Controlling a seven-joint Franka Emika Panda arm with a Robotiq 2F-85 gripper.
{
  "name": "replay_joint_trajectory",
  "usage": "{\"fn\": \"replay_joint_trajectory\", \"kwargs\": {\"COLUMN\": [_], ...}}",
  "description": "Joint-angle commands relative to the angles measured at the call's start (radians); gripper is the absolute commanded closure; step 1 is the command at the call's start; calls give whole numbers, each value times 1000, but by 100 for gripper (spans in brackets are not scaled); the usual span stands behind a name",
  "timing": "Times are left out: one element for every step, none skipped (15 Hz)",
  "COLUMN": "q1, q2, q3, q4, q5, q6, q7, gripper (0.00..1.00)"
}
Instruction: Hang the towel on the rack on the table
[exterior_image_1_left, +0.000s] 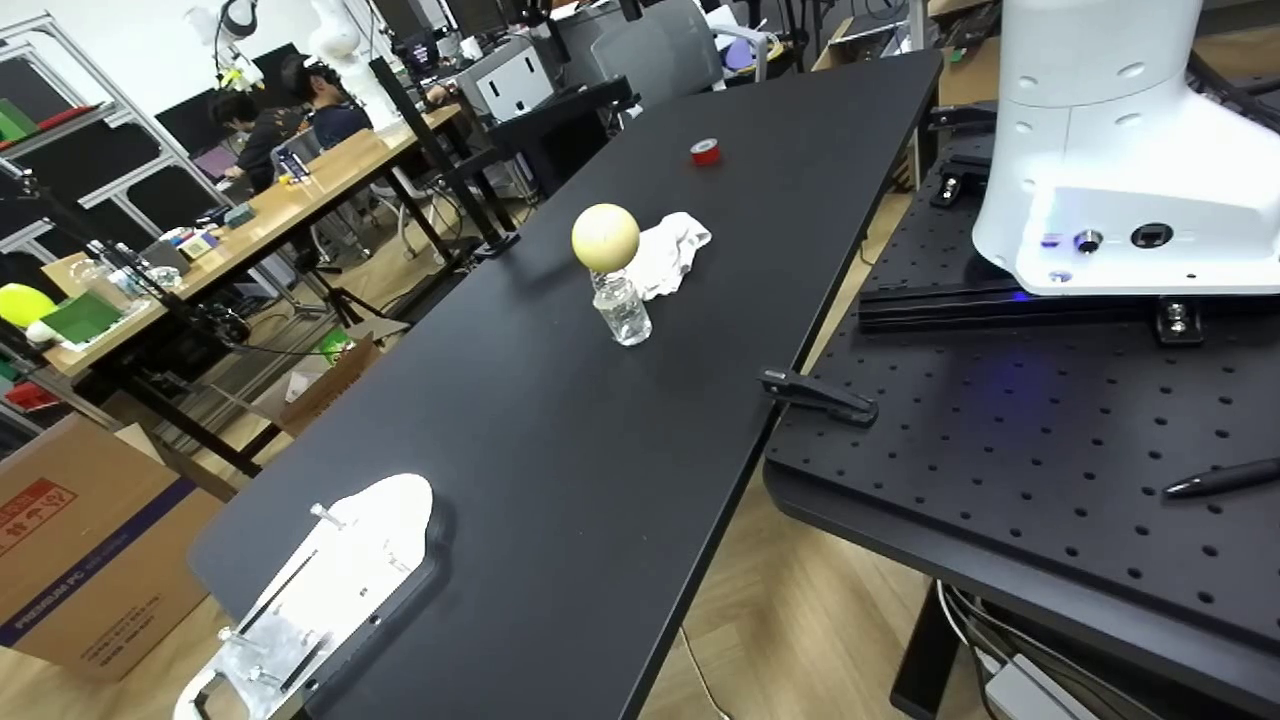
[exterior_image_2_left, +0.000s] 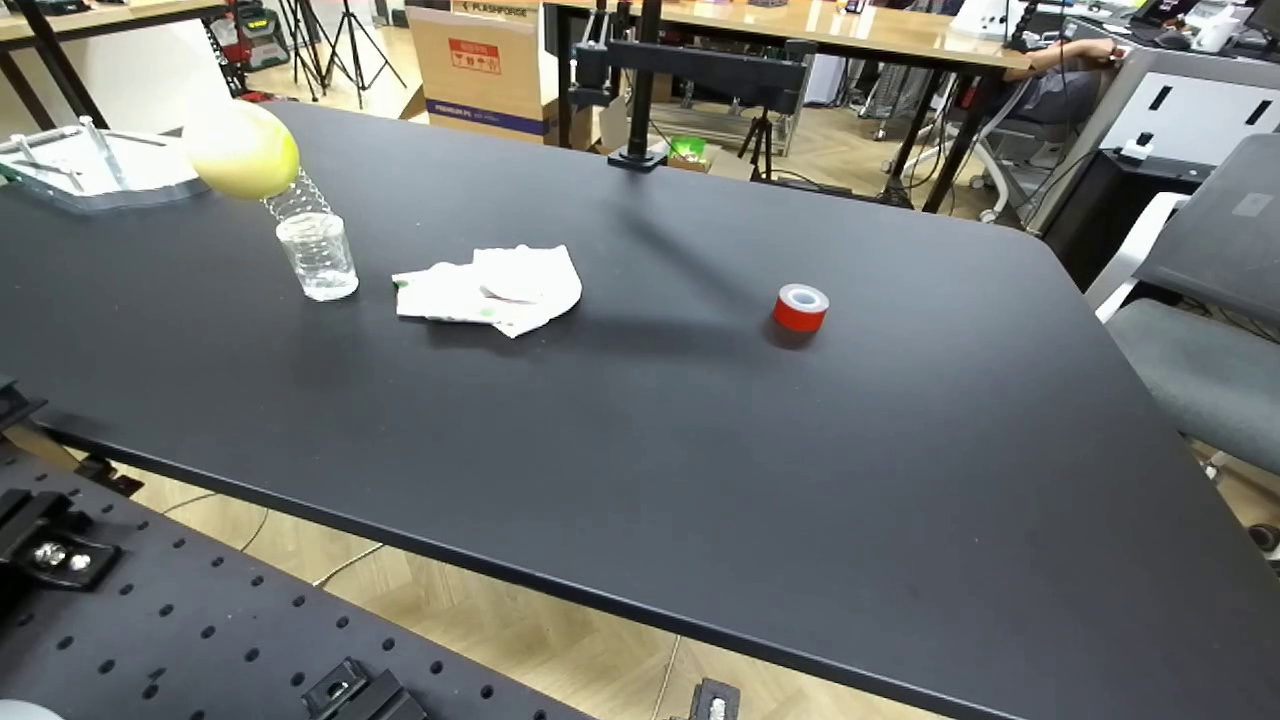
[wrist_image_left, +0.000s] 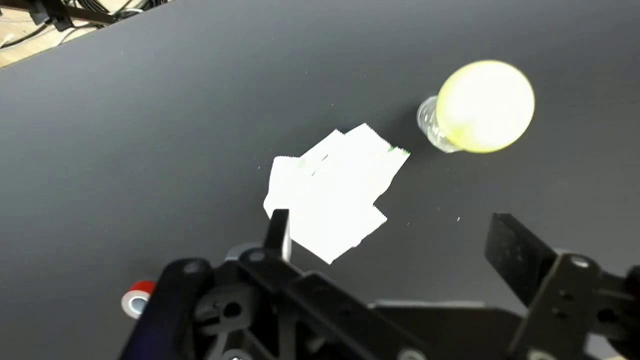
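Over the black tabletop, the end effector hangs with fingers spread, released, seen only in the wrist view. Both exterior views add a pegged board, glare-washed white, perhaps the rack. Between a red tape roll and a clear container lies the white towel, folded, serrated-edged.

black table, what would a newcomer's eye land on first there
Probably the yellow ball, bright above the black table on its clear base. Next comes the white towel, lying rumpled near that base. The red tape roll is a likely third: in an exterior view it sits apart, with the towel between it and the ball.
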Motion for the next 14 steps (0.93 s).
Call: {"fn": "replay_joint_trajectory", "kwargs": {"q1": [-69, -87, -52, -60, -57, -53, -49, -46, -45, -72, -85, -100, -118, -139], "q2": [48, 53, 42, 53, 58, 59, 58, 57, 57, 73, 99, 123, 158, 195], "q3": [-27, -25, -40, -46, -49, -48, -47, -46, -46, -31, -32, -32, -34, -33], "q4": [-10, -14, -7, -7, -7, -7, -7, -7, -7, -10, -3, 2, 6, 9], "q5": [-46, -56, -39, -45, -45, -44, -44, -44, -44, -86, -113, -141, -176, -215], "q6": [116, 134, 100, 109, 109, 109, 109, 109, 109, 168, 194, 226, 270, 315], "q7": [115, 154, 69, 69, 65, 65, 64, 64, 64, 108, 114, 125, 132, 149], "gripper": [0, 0, 0, 0, 0, 0, 0, 0, 0, 0, 0, 0, 0, 0]}}
